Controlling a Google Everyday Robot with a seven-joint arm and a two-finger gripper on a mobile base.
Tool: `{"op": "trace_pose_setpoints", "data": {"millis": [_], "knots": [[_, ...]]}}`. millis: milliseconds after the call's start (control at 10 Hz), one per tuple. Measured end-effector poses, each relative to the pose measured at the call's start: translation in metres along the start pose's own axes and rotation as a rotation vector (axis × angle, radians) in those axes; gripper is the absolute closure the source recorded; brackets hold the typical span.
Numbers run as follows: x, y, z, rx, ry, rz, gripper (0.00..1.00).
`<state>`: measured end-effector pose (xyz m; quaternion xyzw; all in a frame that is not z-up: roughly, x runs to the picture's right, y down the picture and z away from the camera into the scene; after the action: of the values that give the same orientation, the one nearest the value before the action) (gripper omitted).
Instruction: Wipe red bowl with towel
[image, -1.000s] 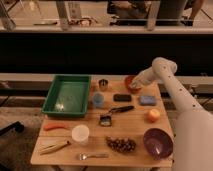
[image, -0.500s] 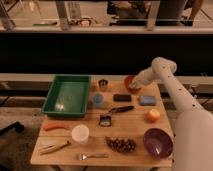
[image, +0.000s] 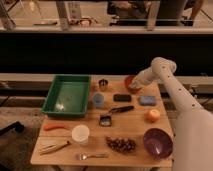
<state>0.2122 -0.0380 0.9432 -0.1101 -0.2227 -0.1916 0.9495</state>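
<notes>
upper right of centre, my gripper sits at the red bowl, fingers pinched on the soft, limp towel; bowl looks light, may slide.

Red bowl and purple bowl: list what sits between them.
Camera view: the blue block and an orange fruit lie between them; the claw is at the red bowl.

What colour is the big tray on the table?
The tray is green, in the camera view; the gripper is at the red bowl.
</notes>
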Motion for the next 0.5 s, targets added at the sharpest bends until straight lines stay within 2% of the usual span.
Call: {"op": "trace_pose_setpoints", "data": {"millis": [500], "knots": [[0.0039, 0.0046, 0.0037, 0.003, -0.007, 0.014, 1.00]]}}
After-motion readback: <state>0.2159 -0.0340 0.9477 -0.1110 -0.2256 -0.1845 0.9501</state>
